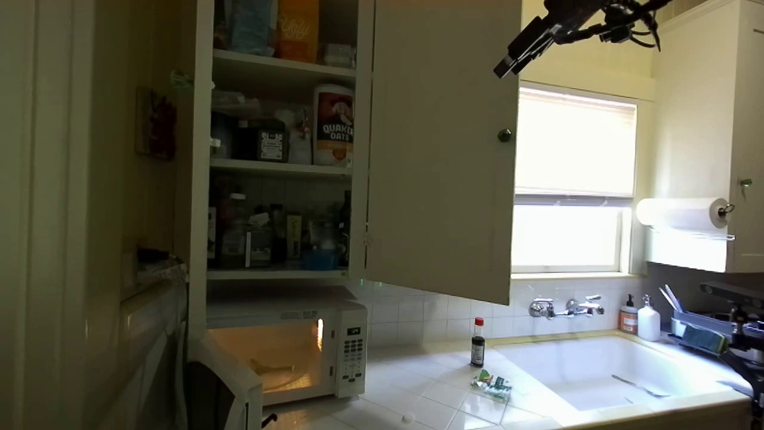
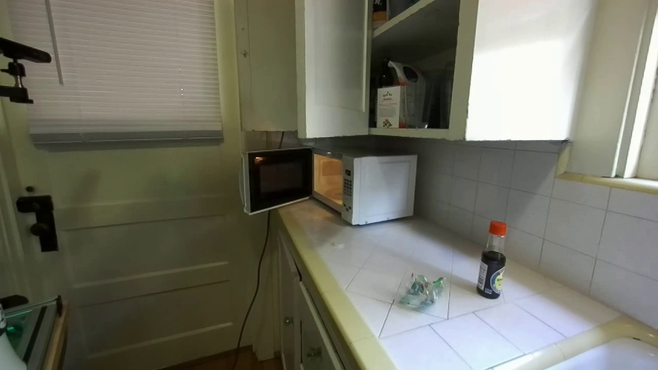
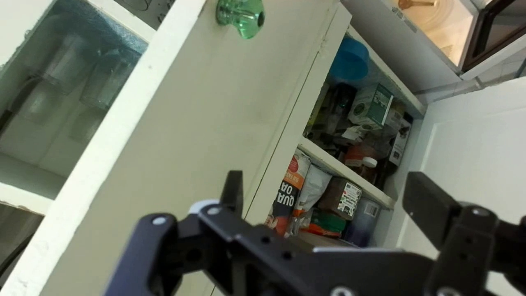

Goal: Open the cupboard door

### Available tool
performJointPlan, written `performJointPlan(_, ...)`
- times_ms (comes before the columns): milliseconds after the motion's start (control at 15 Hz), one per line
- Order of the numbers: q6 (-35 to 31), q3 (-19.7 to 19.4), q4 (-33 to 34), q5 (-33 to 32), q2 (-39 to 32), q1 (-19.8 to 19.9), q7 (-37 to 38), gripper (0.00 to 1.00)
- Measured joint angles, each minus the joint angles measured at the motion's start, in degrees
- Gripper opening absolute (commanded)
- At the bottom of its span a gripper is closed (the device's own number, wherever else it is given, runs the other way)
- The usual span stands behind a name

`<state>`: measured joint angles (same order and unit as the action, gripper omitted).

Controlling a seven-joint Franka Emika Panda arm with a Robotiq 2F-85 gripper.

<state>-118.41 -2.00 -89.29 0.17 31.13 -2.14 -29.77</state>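
Exterior view gets a good chunk of the wall cupboard (image 1: 362,149), top cut off, one section well stocked. The cupboard door (image 1: 441,149) hangs open in both exterior views, hinged right next to that section, on the window (image 1: 567,236) side. Below the window there's a white sink (image 1: 573,367). Microwave (image 2: 380,187) sits under the cupboard, gaping too and lit up inside. The gripper (image 3: 324,176) has its jaws spread wide; in an exterior view it overlaps the cupboard door's free edge, can't tell if they touch. Near the sink there's a red-capped bottle (image 2: 492,267) standing upright, with a crumpled bit of plastic (image 2: 421,293) just beside it. And then the green glass knob (image 3: 241,16) on the cupboard door's outer face.
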Motion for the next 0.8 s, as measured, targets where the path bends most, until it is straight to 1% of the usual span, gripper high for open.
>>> performJointPlan(200,-2.9,0.7,-4.8,-0.2,4.1,-0.5,4.1,1.0)
performJointPlan(400,-3.8,1.2,-9.2,-1.1,8.8,0.8,12.8,1.0)
performJointPlan(533,-3.8,1.3,-9.7,-1.3,9.9,0.9,13.3,1.0)
performJointPlan(800,-4.1,0.7,-9.5,-1.2,9.3,0.4,13.7,1.0)
